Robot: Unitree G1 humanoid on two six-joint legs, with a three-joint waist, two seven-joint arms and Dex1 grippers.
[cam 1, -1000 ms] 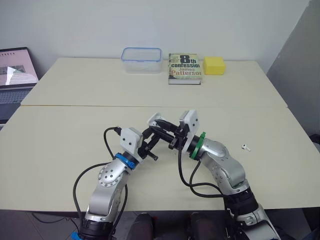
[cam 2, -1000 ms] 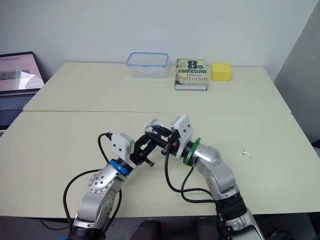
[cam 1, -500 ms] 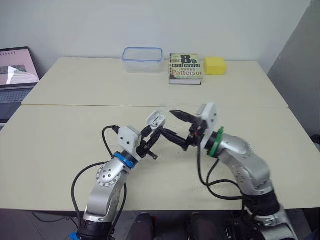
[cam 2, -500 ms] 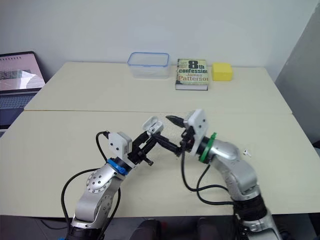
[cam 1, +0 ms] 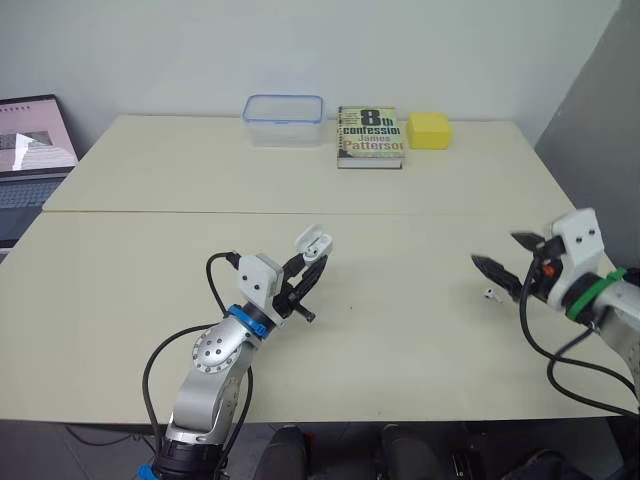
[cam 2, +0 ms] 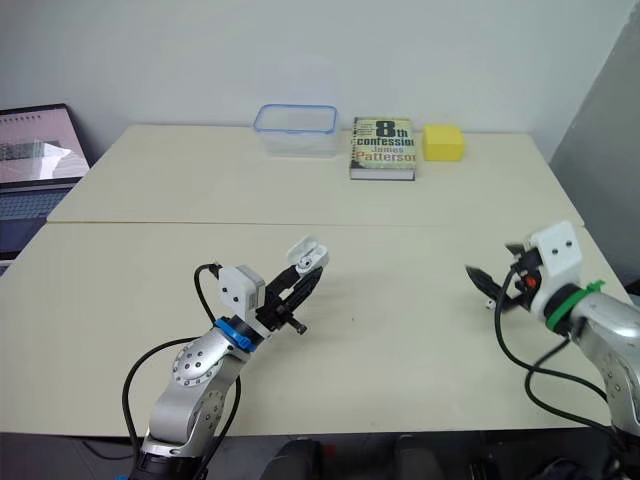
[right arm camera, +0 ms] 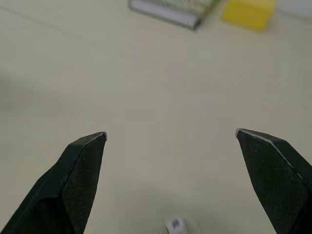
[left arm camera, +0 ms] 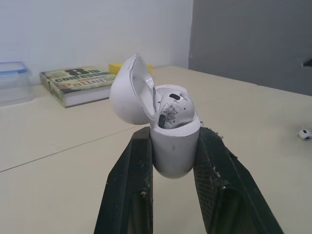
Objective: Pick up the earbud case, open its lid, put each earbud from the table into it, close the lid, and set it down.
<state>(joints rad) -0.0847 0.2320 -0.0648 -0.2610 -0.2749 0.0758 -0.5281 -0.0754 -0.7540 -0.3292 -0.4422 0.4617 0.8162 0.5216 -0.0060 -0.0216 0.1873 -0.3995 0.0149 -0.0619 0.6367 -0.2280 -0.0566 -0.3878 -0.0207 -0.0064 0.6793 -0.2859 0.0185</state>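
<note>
My left gripper (cam 1: 311,263) is shut on the white earbud case (left arm camera: 173,141), held upright above the table's middle. Its lid (left arm camera: 129,90) is hinged open. One white earbud (left arm camera: 174,108) sits inside the case. A second white earbud (cam 1: 489,294) lies on the table at the right, small in the left wrist view (left arm camera: 305,133). My right gripper (cam 1: 497,252) is still moving, open, well above the table near this earbud, with nothing between its fingers. In the right wrist view the earbud (right arm camera: 175,225) lies on the table between the two spread fingers (right arm camera: 83,161).
Along the table's back edge stand a clear plastic container (cam 1: 284,119), a paperback book (cam 1: 370,135) and a yellow block (cam 1: 428,130). A laptop (cam 1: 30,150) sits off the far left. A seam (cam 1: 300,212) runs across the cream table.
My right gripper left the case and swung far to the right, now open and still moving near the earbud on the table. The left gripper kept hold of the open case.
</note>
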